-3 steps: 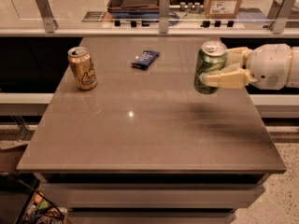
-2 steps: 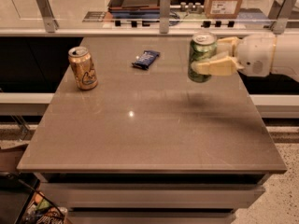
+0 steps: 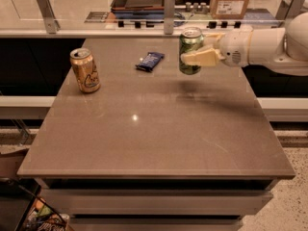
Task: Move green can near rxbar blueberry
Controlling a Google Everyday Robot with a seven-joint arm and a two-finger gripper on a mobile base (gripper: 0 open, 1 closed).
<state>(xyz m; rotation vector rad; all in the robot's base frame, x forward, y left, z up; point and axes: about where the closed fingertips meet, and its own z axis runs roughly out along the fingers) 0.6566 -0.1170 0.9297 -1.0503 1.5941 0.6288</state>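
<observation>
On the left of the grey-brown tabletop [image 3: 154, 129] stood an upright gold-orange aluminium can [image 3: 85, 70]. Further right, the small flat dark blue rxbar blueberry wrapper [image 3: 149, 61] lay towards the far edge. Right of it, near but apart, the green aluminium can [image 3: 190, 42] hung upright off the surface, grasped by the cream two-finger gripper [image 3: 192, 56], its white arm reaching in from the right.

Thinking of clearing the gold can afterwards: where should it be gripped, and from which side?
Grip the gold can around its mid-body, coming in level from its right, the arm's side. It stands upright and round, so a side pinch fits; the top offers only a rim. The tool hovers over the table's far right, shut on the green can.
</observation>
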